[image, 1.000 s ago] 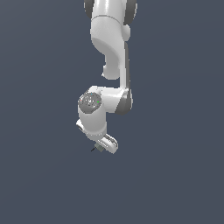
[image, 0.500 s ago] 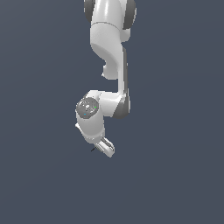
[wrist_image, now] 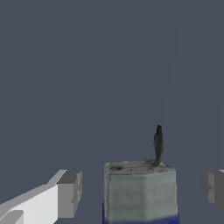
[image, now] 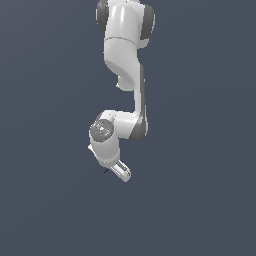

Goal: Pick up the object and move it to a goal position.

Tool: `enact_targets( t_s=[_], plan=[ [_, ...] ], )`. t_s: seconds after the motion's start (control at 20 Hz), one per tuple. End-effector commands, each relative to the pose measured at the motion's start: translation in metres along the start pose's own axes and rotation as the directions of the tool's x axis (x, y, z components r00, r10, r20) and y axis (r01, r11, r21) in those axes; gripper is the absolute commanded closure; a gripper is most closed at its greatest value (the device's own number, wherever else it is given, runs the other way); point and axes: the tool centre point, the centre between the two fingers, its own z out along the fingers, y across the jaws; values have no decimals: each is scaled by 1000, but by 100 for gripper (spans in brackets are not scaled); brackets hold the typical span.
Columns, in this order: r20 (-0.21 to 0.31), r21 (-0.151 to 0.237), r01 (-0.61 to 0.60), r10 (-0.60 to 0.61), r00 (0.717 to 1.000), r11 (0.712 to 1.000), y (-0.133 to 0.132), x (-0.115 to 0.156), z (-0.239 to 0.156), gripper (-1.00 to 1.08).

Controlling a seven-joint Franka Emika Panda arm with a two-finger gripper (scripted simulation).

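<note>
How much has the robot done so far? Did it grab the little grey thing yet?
Done: the arm has brought its tool down around the little grey piece; the wrist view shows a finger on each side. In hand: lining up the grab. The tool looks open, with gaps between fingers and piece, so it isn't gripped yet. Left: close, lift and carry it to the goal, which isn't visible in either view.

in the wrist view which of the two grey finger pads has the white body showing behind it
The finger pad with the white finger body trailing off behind it; the other pad sits cut off at the frame edge across the small grey block.
</note>
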Motion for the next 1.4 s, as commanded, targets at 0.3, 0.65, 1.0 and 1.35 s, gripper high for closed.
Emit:
enact_targets(
  t_s=[0.3, 0.65, 1.0, 1.35],
  plan=[
    [0, 0, -2, 2, 1000, 1000, 0, 1, 18, -92],
    [0, 0, -2, 2, 1000, 1000, 0, 1, 18, 108],
    [0, 0, -2, 2, 1000, 1000, -2, 0, 16, 108],
    [0, 0, -2, 2, 1000, 1000, -15, -11, -12, 108]
  ],
)
